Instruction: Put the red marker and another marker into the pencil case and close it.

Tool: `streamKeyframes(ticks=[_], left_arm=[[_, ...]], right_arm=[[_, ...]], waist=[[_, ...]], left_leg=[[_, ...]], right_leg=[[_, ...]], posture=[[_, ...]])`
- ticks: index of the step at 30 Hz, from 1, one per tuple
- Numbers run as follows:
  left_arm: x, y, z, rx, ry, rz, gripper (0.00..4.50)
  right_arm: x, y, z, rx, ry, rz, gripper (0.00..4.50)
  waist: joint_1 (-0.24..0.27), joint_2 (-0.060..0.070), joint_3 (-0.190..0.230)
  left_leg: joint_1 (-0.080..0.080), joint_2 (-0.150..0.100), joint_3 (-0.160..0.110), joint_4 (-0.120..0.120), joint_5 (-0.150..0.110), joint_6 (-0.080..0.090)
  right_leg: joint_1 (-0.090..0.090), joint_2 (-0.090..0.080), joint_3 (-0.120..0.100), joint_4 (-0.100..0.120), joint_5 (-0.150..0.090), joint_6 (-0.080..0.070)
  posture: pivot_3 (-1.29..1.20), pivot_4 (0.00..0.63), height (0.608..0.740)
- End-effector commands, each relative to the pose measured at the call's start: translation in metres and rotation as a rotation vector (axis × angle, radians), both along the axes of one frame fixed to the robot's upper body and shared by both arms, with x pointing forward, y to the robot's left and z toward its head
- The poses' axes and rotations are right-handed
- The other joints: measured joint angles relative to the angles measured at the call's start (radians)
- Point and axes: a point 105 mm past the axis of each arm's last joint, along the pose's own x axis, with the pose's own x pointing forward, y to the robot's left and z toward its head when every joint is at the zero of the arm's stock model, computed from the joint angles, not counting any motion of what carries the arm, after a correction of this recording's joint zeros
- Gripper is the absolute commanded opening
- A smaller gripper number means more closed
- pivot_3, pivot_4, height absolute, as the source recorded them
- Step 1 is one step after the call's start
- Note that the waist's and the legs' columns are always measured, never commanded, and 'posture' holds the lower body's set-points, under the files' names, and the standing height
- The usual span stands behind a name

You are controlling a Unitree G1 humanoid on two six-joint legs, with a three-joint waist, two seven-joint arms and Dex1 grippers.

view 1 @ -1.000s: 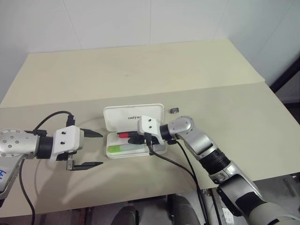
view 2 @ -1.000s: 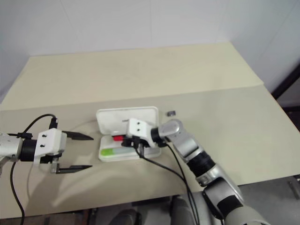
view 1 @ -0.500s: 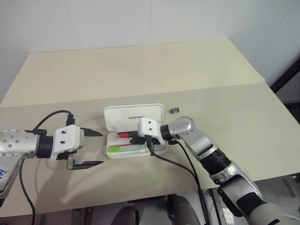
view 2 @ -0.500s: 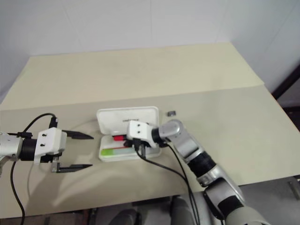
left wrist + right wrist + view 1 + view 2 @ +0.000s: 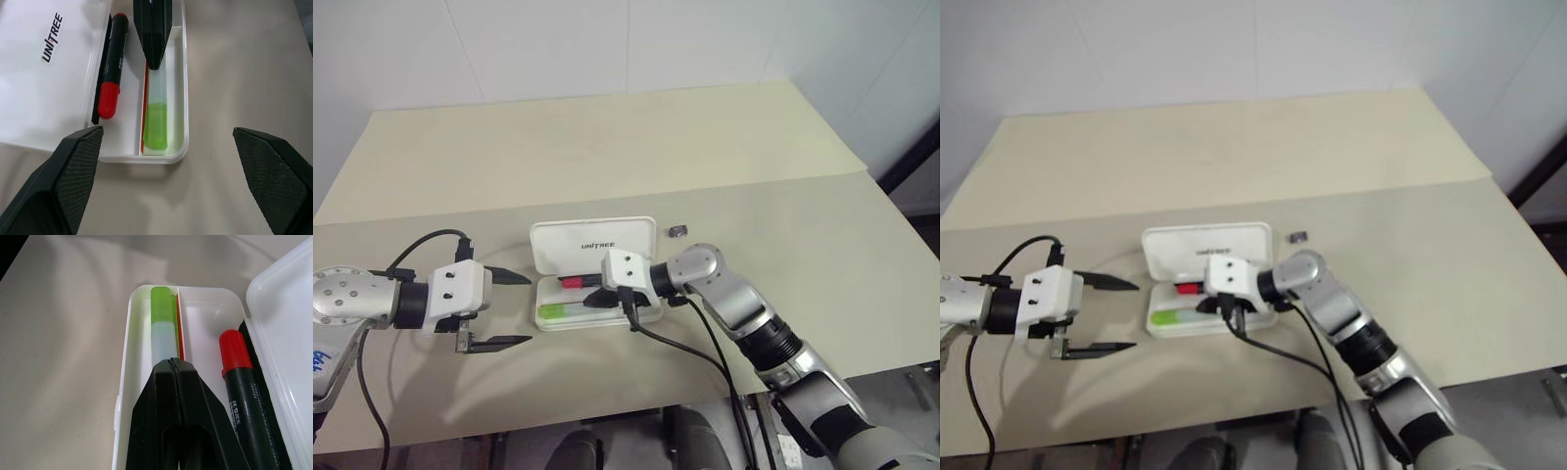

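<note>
Both markers lie in the open pencil case [image 5: 595, 245]: green highlighter [image 5: 163, 333] beneath the right gripper's [image 5: 172, 363] pressed-together tips, red marker [image 5: 110, 66] beside them; closing remains, left gripper [image 5: 511, 309] spread empty nearby.

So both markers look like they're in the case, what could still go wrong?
The right tool, shut, sits over the green highlighter inside the tray; pulling back it might drag the highlighter askew. The lid of the pencil case lies flat open, and closing it could push the light case along the table. The red marker lies by the hinge and might jam.

R pincer [image 5: 591, 297] edged back slightly
</note>
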Motion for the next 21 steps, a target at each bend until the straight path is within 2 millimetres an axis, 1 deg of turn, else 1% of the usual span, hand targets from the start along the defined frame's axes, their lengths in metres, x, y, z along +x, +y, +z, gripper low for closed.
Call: streamKeyframes(ticks=[1,5,9,14,21], left_arm=[[-0.001,-0.002,0.006,0.007,-0.03,-0.014,4.5],[-0.001,-0.002,0.006,0.006,-0.03,-0.015,4.5],[-0.001,-0.002,0.006,0.006,-0.033,-0.016,4.5],[-0.001,-0.002,0.006,0.009,-0.032,-0.015,4.5],[-0.002,0.0,0.007,0.016,-0.03,-0.015,4.5]], right_arm=[[0.0,0.007,0.017,0.058,-0.029,0.011,0.02],[0.006,0.008,0.024,0.073,-0.039,-0.007,0.02],[0.006,0.007,0.023,0.068,-0.04,-0.007,0.02],[-0.001,0.006,0.013,0.041,-0.028,0.019,0.02],[-0.012,0.007,0.01,0.036,-0.006,0.055,0.02]], waist=[[0.0,0.0,0.0],[0.0,0.0,0.0],[0.0,0.0,0.0],[0.0,0.0,0.0],[0.0,0.0,0.0]], left_leg=[[0.0,0.0,0.0,0.0,0.0,0.0],[0.0,0.0,0.0,0.0,0.0,0.0],[0.0,0.0,0.0,0.0,0.0,0.0],[0.0,0.0,0.0,0.0,0.0,0.0],[0.0,0.0,0.0,0.0,0.0,0.0]], right_leg=[[0.0,0.0,0.0,0.0,0.0,0.0],[0.0,0.0,0.0,0.0,0.0,0.0],[0.0,0.0,0.0,0.0,0.0,0.0],[0.0,0.0,-0.001,0.0,0.0,0.0],[0.0,0.0,-0.001,0.001,0.0,0.0]], posture=[[0.0,0.15,0.74],[0.0,0.15,0.74],[0.0,0.15,0.74],[0.0,0.15,0.74],[0.0,0.15,0.74]])
